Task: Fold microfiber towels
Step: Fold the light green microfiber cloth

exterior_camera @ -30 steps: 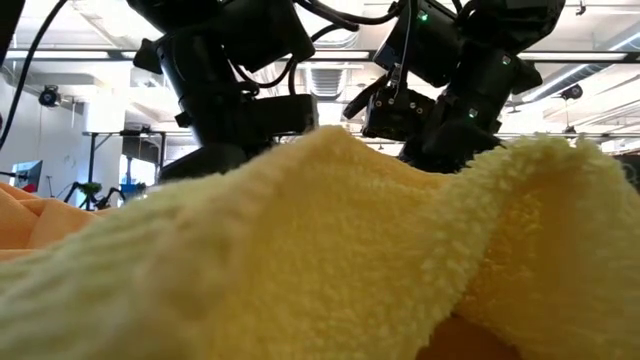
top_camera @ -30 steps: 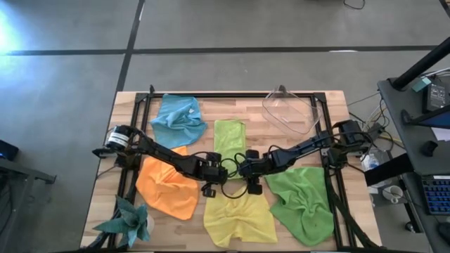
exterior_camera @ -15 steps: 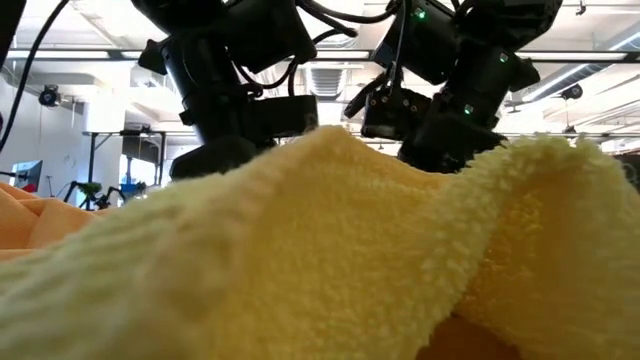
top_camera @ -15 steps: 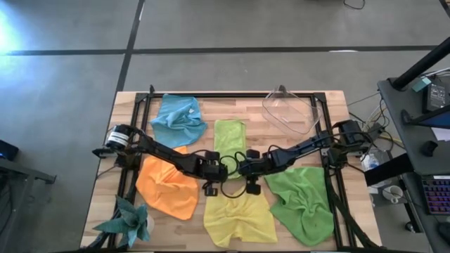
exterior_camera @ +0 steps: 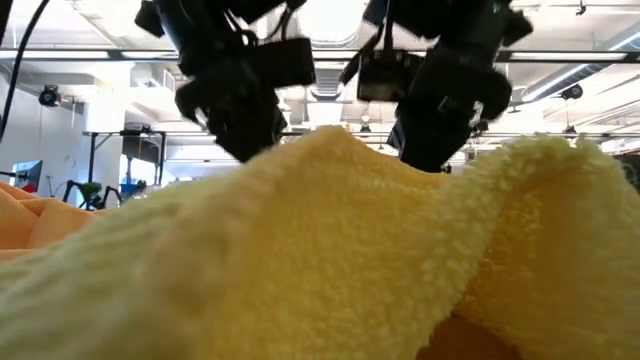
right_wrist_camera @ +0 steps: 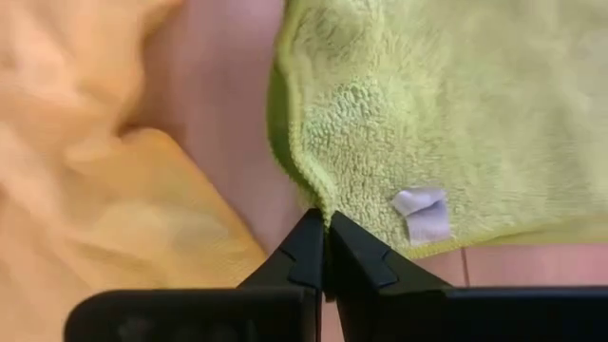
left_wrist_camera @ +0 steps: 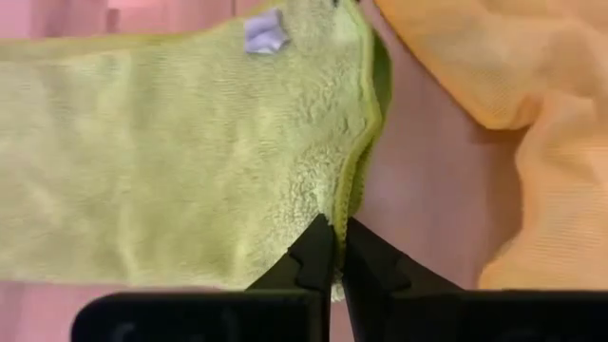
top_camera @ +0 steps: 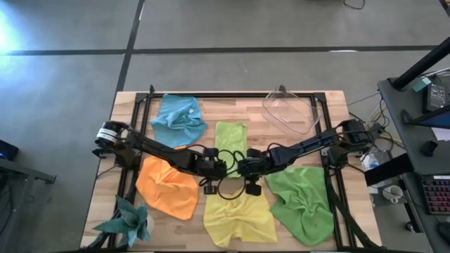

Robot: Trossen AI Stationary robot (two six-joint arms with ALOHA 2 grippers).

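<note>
The lime green towel (top_camera: 230,137) lies as a narrow strip on the middle of the table, a pale label (left_wrist_camera: 264,32) on it. My left gripper (top_camera: 220,161) and my right gripper (top_camera: 240,164) both stand shut at its near end, one at each corner. The yellow towel (top_camera: 239,219) lies crumpled just nearer and fills the low view (exterior_camera: 330,250). The orange towel (top_camera: 167,187) lies at the left, the blue one (top_camera: 179,119) at the far left, and the darker green one (top_camera: 302,202) at the right. My left gripper pinches the lime green towel's side edge (left_wrist_camera: 349,211) at its near left corner, between the two fingertips (left_wrist_camera: 318,249). The fingers come from above, slanting down. The towel's near end is raised a little off the table; one layer or several, I cannot tell. My right gripper pinches the lime green towel's near right corner (right_wrist_camera: 315,201) between its two fingertips (right_wrist_camera: 344,249), close to the label (right_wrist_camera: 423,214). The fingers come from above, slanting down. The rest of the towel lies flat on the table.
A clear plastic container (top_camera: 290,109) stands at the far right. A teal spiky ornament (top_camera: 128,222) sits at the near left corner. Black rails (top_camera: 133,112) frame the wooden table.
Both grippers have shifted a little at the lime green towel's near end and show blurred in the low view. The left arm's base end has swung slightly toward the table's left edge. The lime green towel's near end has been raised; the other towels lie where they did.
</note>
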